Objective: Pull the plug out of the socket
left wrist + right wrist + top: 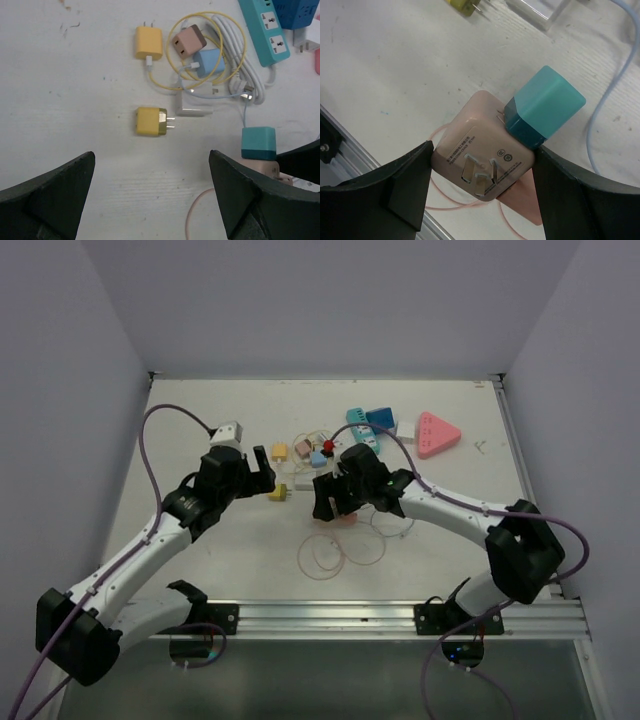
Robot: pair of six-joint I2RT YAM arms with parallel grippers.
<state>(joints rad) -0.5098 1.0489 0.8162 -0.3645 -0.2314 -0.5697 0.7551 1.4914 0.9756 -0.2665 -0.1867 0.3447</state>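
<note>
The teal plug (545,107) sits seated in the pink socket adapter (480,150), which the right gripper (482,175) clamps by its sides, evidently bracing it for extraction, while the left gripper (150,185) stands wide open and empty above a yellow plug (150,121) lying on the table (75,75).

My left arm (150,540) reached forward from its base and bent inward, wrist pitched down at the table. My left gripper (151,156) stood with its jaws spread wide, holding nothing. My right arm (450,508) swept in from the other side toward the middle, so the two wrists nearly faced each other. My right gripper (482,155) had its fingers pressed against both sides of the pink socket block (470,145).
</note>
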